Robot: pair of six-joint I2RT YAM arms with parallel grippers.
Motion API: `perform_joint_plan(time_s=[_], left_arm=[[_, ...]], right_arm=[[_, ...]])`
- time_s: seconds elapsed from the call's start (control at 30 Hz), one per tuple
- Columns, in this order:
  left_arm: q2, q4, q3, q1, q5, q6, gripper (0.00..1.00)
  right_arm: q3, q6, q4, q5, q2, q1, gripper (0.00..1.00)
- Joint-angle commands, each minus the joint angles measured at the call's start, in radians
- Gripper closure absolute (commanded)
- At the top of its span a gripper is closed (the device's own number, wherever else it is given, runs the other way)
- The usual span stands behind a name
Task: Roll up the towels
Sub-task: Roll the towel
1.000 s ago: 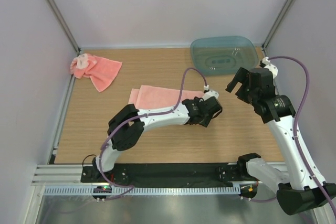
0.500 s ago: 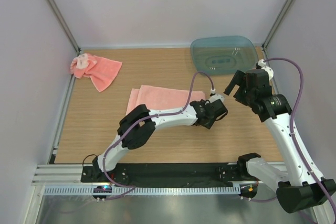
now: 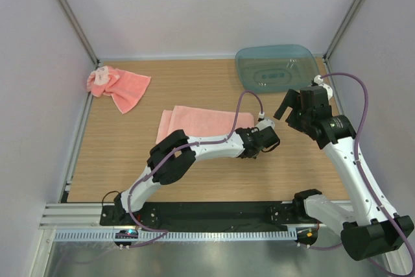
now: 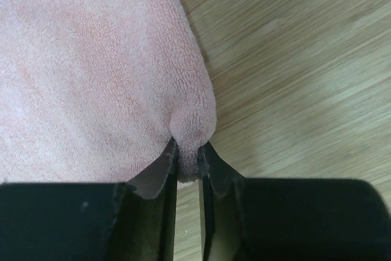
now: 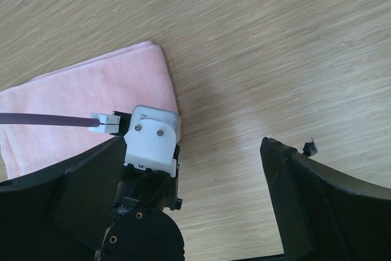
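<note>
The left gripper (image 4: 187, 151) pinches the towel (image 4: 91, 77) by its corner, soft light terry that bunches and would likely sag, while the right gripper (image 5: 192, 145) gapes empty.

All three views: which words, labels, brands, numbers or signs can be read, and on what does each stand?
None can be read.
The flat towel, the crumpled towel, the tub and the table carry no print.
The white block in the right wrist view shows only two screws.
A small coloured spot at the near edge is too small to read.
</note>
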Motion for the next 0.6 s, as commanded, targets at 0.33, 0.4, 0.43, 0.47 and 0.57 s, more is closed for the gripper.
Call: perform_joint_plan(time_s=[0.33,0.4,0.43,0.47,0.57], left_arm=[[-0.201,0.135,-0.299,-0.009,-0.061,-0.107,1.0],[-0.256,0.163,-0.34,-0.009,-0.069,-0.126,1.0],[-0.268,0.175,-0.361,-0.009,-0.069,-0.127,1.0],[-0.285,0.183,-0.39,-0.009,-0.067,-0.13,1.0],[-0.333,0.201,-0.43,-0.009,-0.062,-0.143,1.0]], right_arm=[[-0.114,0.075,0.206,-0.32,0.132,-0.018,0.0],[-0.15,0.099,0.243,-0.367,0.17,-0.021,0.0],[-0.162,0.111,0.289,-0.386,0.185,-0.021,0.0],[-0.174,0.133,0.314,-0.412,0.216,-0.023,0.0],[-0.237,0.173,0.433,-0.521,0.3,-0.021,0.0]])
